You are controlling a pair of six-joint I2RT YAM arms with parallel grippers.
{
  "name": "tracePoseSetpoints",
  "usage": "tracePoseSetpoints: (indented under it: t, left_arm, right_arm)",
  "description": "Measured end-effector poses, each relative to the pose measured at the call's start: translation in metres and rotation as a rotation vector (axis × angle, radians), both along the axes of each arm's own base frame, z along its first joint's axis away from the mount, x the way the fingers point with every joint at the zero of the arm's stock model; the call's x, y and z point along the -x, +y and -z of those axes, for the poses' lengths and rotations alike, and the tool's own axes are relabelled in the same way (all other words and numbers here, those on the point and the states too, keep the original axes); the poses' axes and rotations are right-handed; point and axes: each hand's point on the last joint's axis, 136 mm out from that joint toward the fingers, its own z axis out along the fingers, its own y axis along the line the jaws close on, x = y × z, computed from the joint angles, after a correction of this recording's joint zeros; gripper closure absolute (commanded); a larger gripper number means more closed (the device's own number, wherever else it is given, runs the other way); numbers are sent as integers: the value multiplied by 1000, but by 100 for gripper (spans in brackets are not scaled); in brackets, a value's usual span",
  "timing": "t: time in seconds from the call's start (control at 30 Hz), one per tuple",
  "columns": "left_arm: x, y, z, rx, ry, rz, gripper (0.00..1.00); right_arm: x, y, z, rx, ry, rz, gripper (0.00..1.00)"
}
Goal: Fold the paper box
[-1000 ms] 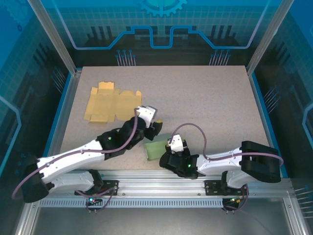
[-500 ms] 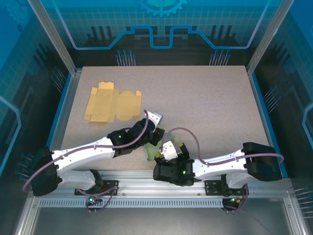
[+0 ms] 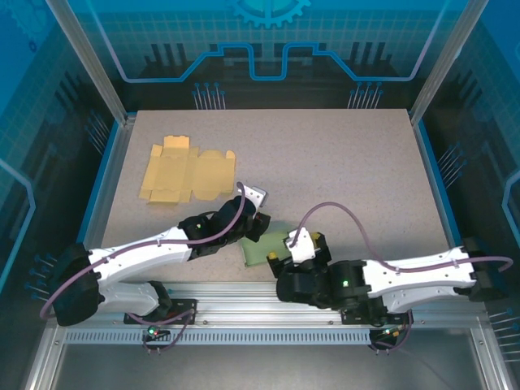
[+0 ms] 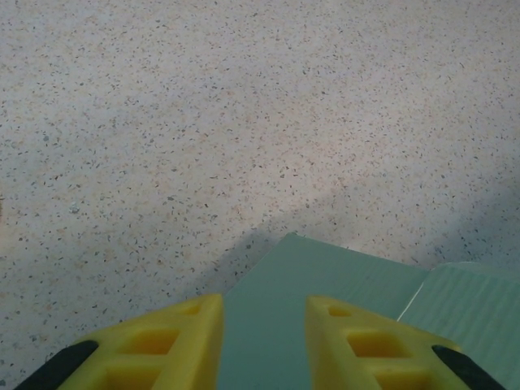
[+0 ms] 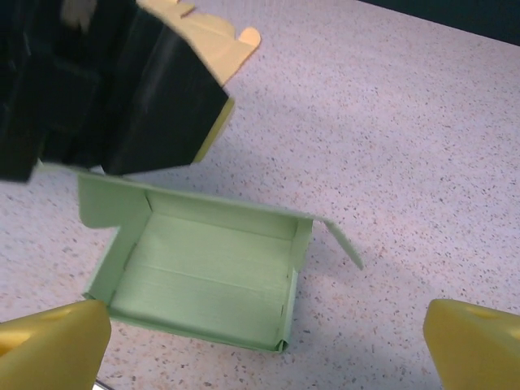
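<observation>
"Right wrist view: where is the paper box [image 5: 207, 276]?"

"Centre-left of frame, open face up, just ahead of the right gripper [image 5: 264, 333], whose jaws stand wide apart. Its long axis runs left to right, and a loose flap [image 5: 340, 242] points right."

"And the left gripper [image 4: 264, 302]?"

"Nearer, at the box's upper-left wall, fingers straddling a green panel. Whether it pinches, I cannot tell."

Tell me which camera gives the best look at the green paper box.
Right wrist: the green box lies open, with floor, walls and side flap plain. In the top external view it is small and partly hidden. The left wrist view catches only parts of two panels.
</observation>
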Motion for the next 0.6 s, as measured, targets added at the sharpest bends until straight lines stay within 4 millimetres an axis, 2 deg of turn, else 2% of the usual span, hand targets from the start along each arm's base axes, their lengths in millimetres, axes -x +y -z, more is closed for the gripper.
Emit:
tracePoseSetpoints:
  t: [0.17,0.33,0.47,0.6]
  left_arm:
    - [2,-2,2,11,14,10,69]
    - [7,-6,16,13,50,38,71]
    - [14,-7,36,3,105,48,72]
    - [18,-7,57,-19,154,53,74]
  right_arm:
    - [-4,-17,-24,-108,14,-1,0]
    - [-31,-51,-34,-219,80,101,0]
    - [-58,-82,-25,-267,165,228,0]
    - [-74,-96,-4,-260,270,304,0]
